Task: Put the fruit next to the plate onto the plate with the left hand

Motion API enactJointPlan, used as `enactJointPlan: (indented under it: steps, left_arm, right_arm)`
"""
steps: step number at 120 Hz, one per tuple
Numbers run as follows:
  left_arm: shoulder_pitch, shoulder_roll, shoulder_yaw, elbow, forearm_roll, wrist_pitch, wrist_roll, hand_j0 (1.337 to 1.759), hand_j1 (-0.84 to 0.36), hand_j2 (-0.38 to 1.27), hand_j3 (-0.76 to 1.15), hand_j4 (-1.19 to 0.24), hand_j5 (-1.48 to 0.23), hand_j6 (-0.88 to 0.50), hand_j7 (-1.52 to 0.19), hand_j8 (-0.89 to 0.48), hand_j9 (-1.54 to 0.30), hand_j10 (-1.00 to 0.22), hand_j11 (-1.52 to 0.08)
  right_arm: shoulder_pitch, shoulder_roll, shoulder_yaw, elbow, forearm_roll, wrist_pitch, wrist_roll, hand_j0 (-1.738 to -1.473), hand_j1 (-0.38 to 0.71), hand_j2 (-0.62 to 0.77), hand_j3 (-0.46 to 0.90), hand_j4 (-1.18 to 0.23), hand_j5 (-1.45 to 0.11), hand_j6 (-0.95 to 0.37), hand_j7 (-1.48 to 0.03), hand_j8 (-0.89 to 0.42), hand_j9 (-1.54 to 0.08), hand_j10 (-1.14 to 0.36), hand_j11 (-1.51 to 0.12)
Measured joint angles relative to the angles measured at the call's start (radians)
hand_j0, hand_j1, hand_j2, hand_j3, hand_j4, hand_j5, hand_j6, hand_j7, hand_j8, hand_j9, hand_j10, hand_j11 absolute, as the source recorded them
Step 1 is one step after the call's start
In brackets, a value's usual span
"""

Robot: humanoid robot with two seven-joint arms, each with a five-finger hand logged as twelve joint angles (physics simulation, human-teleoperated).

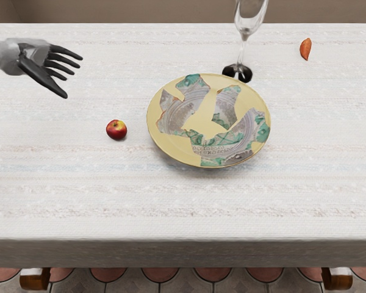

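left grey robot hand (46, 64) hovers with fingers spread, grasping nothing, well apart from small red apple (116, 129) lying just beside round yellow patterned plate (171, 143).

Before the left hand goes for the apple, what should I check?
1. Left hand free, fingers spread: ok.
2. Apple lies left of the plate, not touching it: ok.
3. Path from hand to apple unobstructed: ok.
4. Plate has room for it: ok.
5. Wine glass stands at the plate's far rim, off that path: ok.
6. Reach to the apple: cannot tell.
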Motion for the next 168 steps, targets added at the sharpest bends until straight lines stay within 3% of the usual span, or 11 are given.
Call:
enactJointPlan:
  steps: [28,41,56,62,71,84,98,120,150,168]
  left_arm:
    - [0.029,0.003,-0.022,0.002,0.066,0.000,-0.002,1.658,0.05,0.05,0.00,-0.25,-0.33,-0.25,-0.33,-0.25,-0.33,-0.25,-0.33]
    - [0.026,-0.034,-0.021,-0.008,0.168,0.013,-0.003,1.658,0.05,0.05,0.00,-0.26,-0.33,-0.26,-0.33,-0.26,-0.33,-0.25,-0.33]
    - [0.036,-0.120,0.036,-0.086,0.359,0.278,-0.005,1.658,0.04,0.05,0.00,-0.26,-0.33,-0.26,-0.33,-0.26,-0.33,-0.26,-0.33]
    - [0.026,-0.126,0.097,-0.147,0.400,0.420,-0.005,1.658,0.04,0.05,0.00,-0.26,-0.33,-0.26,-0.33,-0.26,-0.33,-0.26,-0.33]
    - [0.006,-0.112,0.201,-0.296,0.432,0.621,-0.004,1.658,0.04,0.05,0.00,-0.26,-0.33,-0.26,-0.33,-0.26,-0.33,-0.26,-0.33]
    - [-0.004,-0.078,0.283,-0.518,0.448,0.789,0.000,1.658,0.04,0.05,0.00,-0.26,-0.33,-0.26,-0.33,-0.26,-0.33,-0.26,-0.33]
    - [-0.004,-0.115,0.344,-0.628,0.452,0.887,0.002,1.658,0.04,0.05,0.00,-0.26,-0.33,-0.26,-0.33,-0.26,-0.33,-0.26,-0.33]
    - [0.005,-0.173,0.405,-0.592,0.454,1.001,0.001,1.658,0.04,0.05,0.00,-0.26,-0.33,-0.26,-0.33,-0.26,-0.33,-0.26,-0.33]
    - [0.039,-0.271,0.430,-0.465,0.457,1.025,0.000,1.658,-0.03,0.07,0.00,-0.32,-0.42,-0.32,-0.42,-0.32,-0.41,-0.32,-0.41]
    - [0.045,-0.284,0.447,-0.432,0.459,1.026,-0.001,1.658,-0.10,0.07,0.00,-0.37,-0.49,-0.37,-0.49,-0.37,-0.49,-0.37,-0.49]
  right_arm:
    - [-0.022,0.000,-0.001,-0.053,-0.002,-0.010,0.001,-1.658,-0.31,-0.01,0.00,-0.03,-0.04,-0.03,-0.04,-0.03,-0.04,-0.03,-0.04]
    - [-0.026,0.000,-0.001,-0.061,-0.002,-0.011,0.001,-1.658,-0.31,-0.01,0.00,-0.03,-0.04,-0.03,-0.04,-0.03,-0.04,-0.03,-0.04]
    - [-0.028,0.000,-0.001,-0.064,-0.002,-0.011,0.001,-1.658,-0.31,-0.01,0.00,-0.03,-0.04,-0.03,-0.04,-0.03,-0.04,-0.03,-0.04]
    - [-0.028,0.000,-0.001,-0.065,-0.002,-0.011,0.001,-1.658,-0.31,-0.01,0.00,-0.03,-0.04,-0.03,-0.04,-0.03,-0.04,-0.03,-0.04]
    - [-0.028,0.000,-0.001,-0.065,-0.002,-0.011,0.001,-1.658,-0.31,-0.01,0.00,-0.03,-0.04,-0.03,-0.04,-0.03,-0.04,-0.03,-0.04]
    - [-0.028,0.000,-0.001,-0.066,-0.002,-0.011,0.001,-1.658,-0.31,-0.01,0.00,-0.03,-0.04,-0.03,-0.04,-0.03,-0.04,-0.03,-0.04]
    - [-0.028,0.000,-0.001,-0.066,-0.002,-0.011,0.001,-1.658,-0.31,-0.01,0.00,-0.03,-0.04,-0.03,-0.04,-0.03,-0.04,-0.03,-0.04]
    - [-0.028,0.000,-0.001,-0.066,-0.002,-0.011,0.001,-1.658,-0.31,-0.01,0.00,-0.03,-0.04,-0.03,-0.04,-0.03,-0.04,-0.03,-0.04]
    - [-0.028,0.000,-0.001,-0.066,-0.002,-0.011,0.001,-1.658,-0.31,-0.01,0.00,-0.03,-0.04,-0.03,-0.04,-0.03,-0.04,-0.03,-0.04]
    - [-0.028,0.000,-0.001,-0.066,-0.002,-0.011,0.001,-1.658,-0.31,-0.01,0.00,-0.03,-0.04,-0.03,-0.04,-0.03,-0.04,-0.03,-0.04]
